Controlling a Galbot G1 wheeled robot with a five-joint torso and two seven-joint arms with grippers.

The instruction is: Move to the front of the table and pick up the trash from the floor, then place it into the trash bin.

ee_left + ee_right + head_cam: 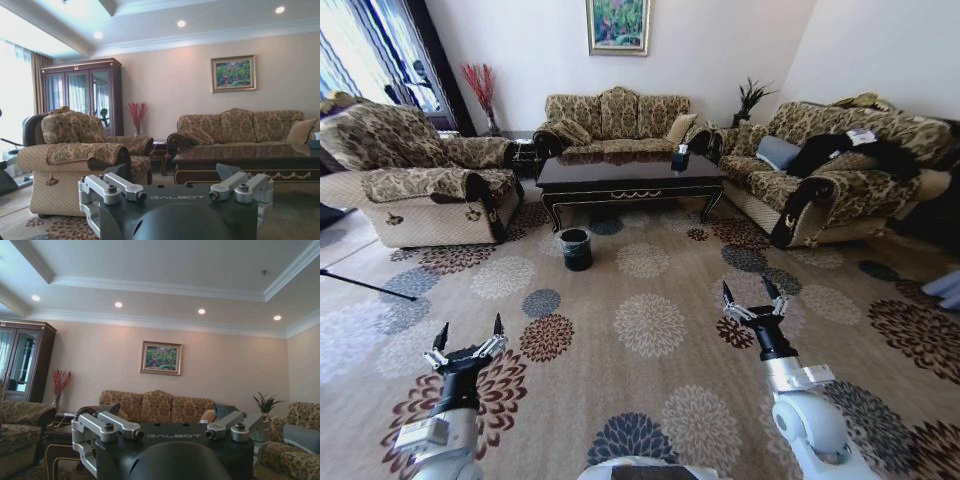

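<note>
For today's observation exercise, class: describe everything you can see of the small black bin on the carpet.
The trash bin is a small, round, black bucket-like container standing upright on the patterned floor, just in front of the left end of the dark table, near its curved leg. A crinkly clear liner folds over its rim. Nothing touches it except the carpet; both grippers hang well short of it. Its contents cannot be made out.

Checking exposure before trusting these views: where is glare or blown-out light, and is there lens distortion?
Head view: window at upper left is washed out, the table top glossy with reflections, straight walls bowing toward the edges. Left wrist view: window blown out white. Right wrist view: ceiling spotlights glare, room evenly lit.
</note>
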